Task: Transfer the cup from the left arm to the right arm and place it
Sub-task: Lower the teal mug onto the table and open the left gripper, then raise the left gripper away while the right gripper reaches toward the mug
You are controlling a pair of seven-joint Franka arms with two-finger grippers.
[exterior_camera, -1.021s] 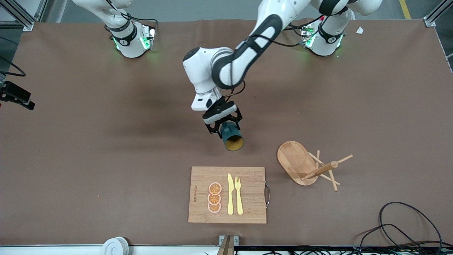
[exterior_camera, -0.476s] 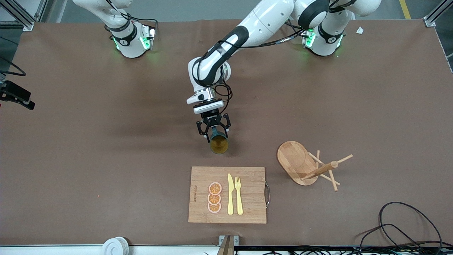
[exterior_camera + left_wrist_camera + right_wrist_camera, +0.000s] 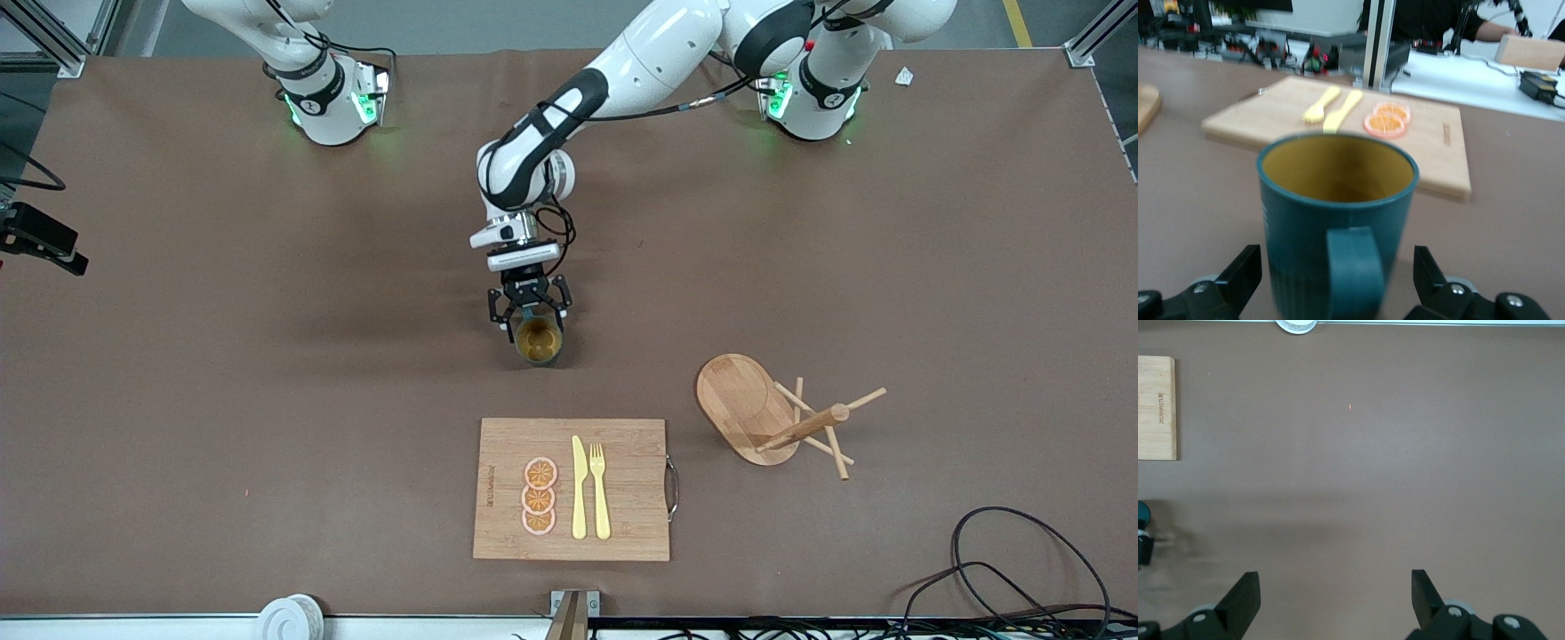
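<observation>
Brown table (image 3: 222, 400) fills the front view. The left arm (image 3: 622, 80) reaches from its base toward mid-table; the right arm (image 3: 302, 71) waits near its base, with only the base, lower links and gripper fingers in that view.

Bamboo cutting board (image 3: 622, 484) lies at the table edge nearest the front camera, with a metal handle (image 3: 673, 487) on the side toward the left arm's end. On it: a yellow knife (image 3: 579, 487) and a yellow fork (image 3: 599, 489) side by side, and three orange slices (image 3: 539, 496) in a row beside the knife, overlapping one another.

Wooden mug tree (image 3: 782, 416) stands upright, toward the left arm's end of the table from the board, its oval base (image 3: 742, 404) flat on the table and its pegs splayed.

Left gripper (image 3: 528, 313) is low at mid-table, fingers (image 3: 1238, 277) spread to either side of the cup (image 3: 539, 341). The left wrist view shows clear gaps between finger pads and cup wall: no grasp.

Cup is upright, apparently resting on the table, farther from the front camera than the board, yellow inside showing, handle (image 3: 1355, 270) turned toward the gripper.

Right gripper (image 3: 1335, 603) is over bare table, fingers wide apart, holding nothing.
</observation>
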